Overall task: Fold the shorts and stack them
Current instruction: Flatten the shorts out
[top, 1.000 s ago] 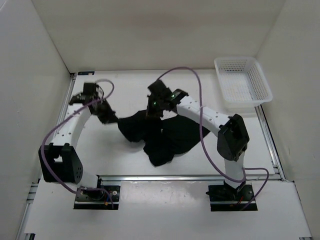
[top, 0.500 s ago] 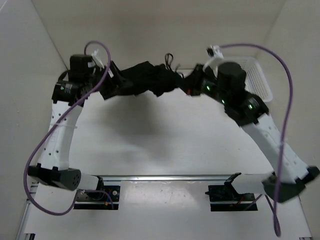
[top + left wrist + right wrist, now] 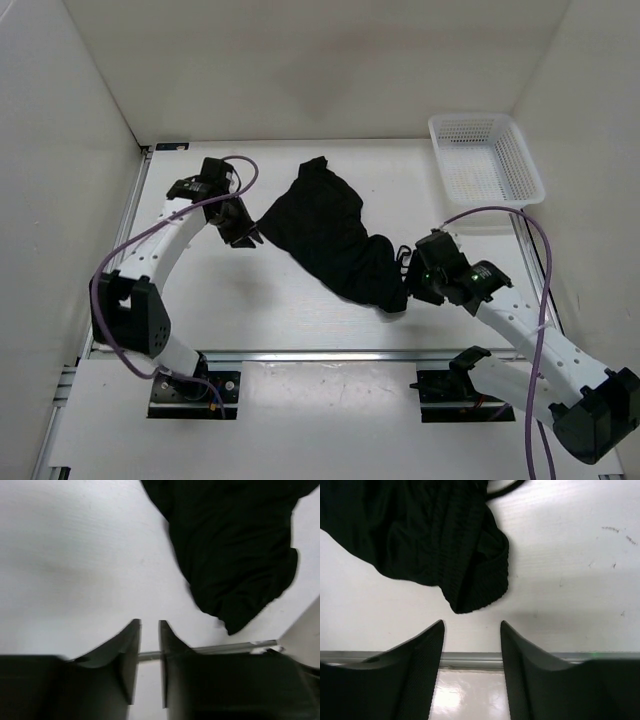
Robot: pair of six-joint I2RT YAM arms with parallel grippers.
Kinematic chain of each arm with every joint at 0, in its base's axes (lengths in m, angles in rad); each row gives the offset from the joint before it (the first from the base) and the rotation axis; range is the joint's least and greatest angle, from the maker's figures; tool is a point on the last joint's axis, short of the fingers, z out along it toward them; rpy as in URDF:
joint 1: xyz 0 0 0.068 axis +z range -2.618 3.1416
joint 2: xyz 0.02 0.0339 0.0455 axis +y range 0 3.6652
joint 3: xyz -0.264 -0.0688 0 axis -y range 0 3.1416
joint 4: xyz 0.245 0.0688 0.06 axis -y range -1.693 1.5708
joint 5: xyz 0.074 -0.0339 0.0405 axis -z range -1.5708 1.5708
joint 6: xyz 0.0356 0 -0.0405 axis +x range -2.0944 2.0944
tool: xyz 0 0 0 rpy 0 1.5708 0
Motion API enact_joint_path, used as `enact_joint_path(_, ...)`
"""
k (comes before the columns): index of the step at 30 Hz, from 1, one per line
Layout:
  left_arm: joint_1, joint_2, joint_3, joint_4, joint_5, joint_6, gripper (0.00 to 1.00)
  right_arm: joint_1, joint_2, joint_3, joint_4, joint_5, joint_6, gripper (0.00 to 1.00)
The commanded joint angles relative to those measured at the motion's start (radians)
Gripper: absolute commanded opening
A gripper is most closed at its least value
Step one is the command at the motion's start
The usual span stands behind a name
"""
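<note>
The shorts [image 3: 330, 235] lie on the table [image 3: 250, 310] as a rumpled diagonal band, running from the far middle down toward the near right, well apart from the white mesh basket [image 3: 470, 118] in the far right corner. Neither arm has hold of them. The left gripper [image 3: 240, 232] sits just beside the band's left edge, and in its wrist view the left gripper [image 3: 150, 645] has its fingers only narrowly parted over bare table, with nothing between them. The right gripper [image 3: 408, 275] is at the near right end of the cloth. In its own view the right gripper [image 3: 471, 645] stands partly open and empty, just short of a bunched fabric corner. The step in hand looks like laying the garment out before any fold: nothing is folded neatly yet and stacking is not begun. The next move probably calls for each gripper to pinch an edge or corner and pull the cloth flat, or carry one end over the other. The fabric [image 3: 420, 535] is plain black and soft, finely ribbed, with rolled folds at its near end and a thin drawstring [image 3: 505, 489] at the top of the right wrist view. In the left wrist view the shorts [image 3: 235, 545] show a wavy, crumpled hem.
</note>
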Motion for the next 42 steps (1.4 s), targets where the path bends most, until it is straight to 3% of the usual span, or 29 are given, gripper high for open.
enact_joint_path(1,-0.016,0.073,0.033,0.052,-0.03,0.013,0.41,-0.052,0.03,0.063,-0.002,-0.034,0.099,0.44)
enact_joint_path(3,-0.045,0.164,0.09,0.052,-0.03,0.034,0.61,-0.118,0.067,0.039,0.039,-0.196,0.139,0.41)
enact_joint_path(4,-0.056,0.197,0.114,0.052,-0.03,0.044,0.74,-0.142,0.067,-0.01,0.066,-0.264,0.154,0.47)
enact_joint_path(6,-0.074,0.283,0.16,0.052,-0.044,0.053,0.87,-0.214,0.057,-0.076,0.134,-0.388,0.209,0.58)
enact_joint_path(7,-0.074,0.314,0.206,0.052,-0.053,0.063,0.93,-0.254,0.031,-0.11,0.199,-0.433,0.229,0.68)
enact_joint_path(11,-0.074,0.449,0.275,0.052,-0.064,0.064,0.95,-0.334,0.009,-0.231,0.283,-0.563,0.254,0.82)
enact_joint_path(15,-0.074,0.558,0.322,0.076,-0.046,0.064,0.97,-0.334,0.055,-0.242,0.343,-0.6,0.224,0.85)
enact_joint_path(20,-0.074,0.662,0.371,0.077,-0.033,0.085,0.62,-0.281,0.193,-0.233,0.451,-0.573,0.246,0.83)
enact_joint_path(22,-0.074,0.662,0.371,0.077,-0.033,0.085,0.53,-0.235,0.233,-0.233,0.488,-0.512,0.279,0.75)
enact_joint_path(23,-0.065,0.671,0.383,0.077,-0.042,0.085,0.41,-0.222,0.25,-0.233,0.517,-0.496,0.288,0.7)
enact_joint_path(24,-0.065,0.671,0.383,0.077,-0.042,0.085,0.3,-0.213,0.292,-0.219,0.518,-0.484,0.288,0.54)
enact_joint_path(26,-0.053,0.703,0.409,0.077,-0.033,0.094,0.1,-0.201,0.339,-0.181,0.519,-0.466,0.299,0.31)
enact_joint_path(27,-0.053,0.703,0.418,0.061,-0.019,0.094,0.1,-0.201,0.374,-0.138,0.519,-0.443,0.299,0.09)
enact_joint_path(28,-0.053,0.714,0.427,0.052,-0.019,0.094,0.1,-0.201,0.385,-0.109,0.502,-0.423,0.299,0.0)
enact_joint_path(33,0.011,0.644,0.585,-0.072,-0.093,0.113,0.1,-0.288,0.423,0.168,0.409,-0.327,0.159,0.0)
enact_joint_path(36,0.079,0.605,0.807,-0.156,-0.073,0.113,0.1,-0.392,0.51,0.512,0.349,-0.387,0.07,0.0)
enact_joint_path(37,0.096,0.592,0.879,-0.167,-0.049,0.113,0.1,-0.414,0.57,0.719,0.332,-0.416,0.055,0.0)
enact_joint_path(38,0.131,0.591,1.056,-0.195,-0.033,0.113,0.1,-0.443,0.599,0.826,0.309,-0.438,0.026,0.0)
enact_joint_path(40,0.169,0.604,1.223,-0.259,0.035,0.113,0.1,-0.455,0.653,1.083,0.245,-0.473,-0.003,0.0)
enact_joint_path(42,0.228,0.549,1.277,-0.241,0.092,0.078,0.1,-0.464,0.653,1.175,0.235,-0.504,-0.039,0.0)
